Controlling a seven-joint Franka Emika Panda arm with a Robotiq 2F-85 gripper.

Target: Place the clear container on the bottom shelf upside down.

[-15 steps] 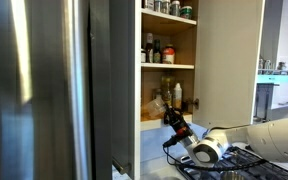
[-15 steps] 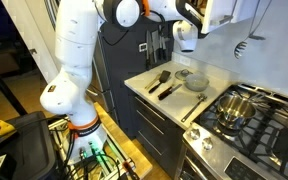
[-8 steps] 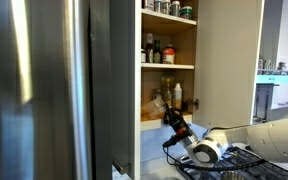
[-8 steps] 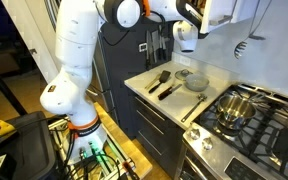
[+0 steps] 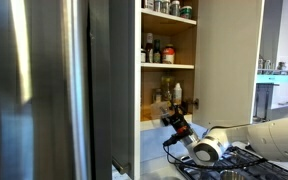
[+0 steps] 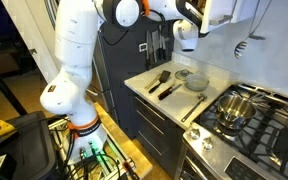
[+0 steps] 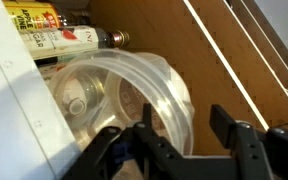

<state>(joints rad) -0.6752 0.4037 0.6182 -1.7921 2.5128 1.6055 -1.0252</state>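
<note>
The clear container (image 7: 134, 90) lies in the open cabinet on the bottom shelf (image 5: 149, 124), its wide rim turned toward the wrist camera. My gripper (image 7: 188, 125) is open around the rim's near edge. One finger (image 7: 147, 128) overlaps the clear wall, while the second one (image 7: 229, 125) stands apart from it against the wooden cabinet side. In an exterior view the gripper (image 5: 172, 118) reaches into the lowest shelf, and the container shows only faintly there. In an exterior view the hand is out of the picture, above its top edge.
Bottles (image 7: 74, 38) stand behind the container on the same shelf, with more bottles (image 5: 156, 50) on the shelf above. The open cabinet door (image 5: 229, 60) hangs beside my arm. A fridge (image 5: 44, 90) fills the near side. Below are a counter with utensils (image 6: 174, 80) and a stove (image 6: 249, 115).
The jaws have spread apart from a shut grip. The arm and the container have barely moved.
</note>
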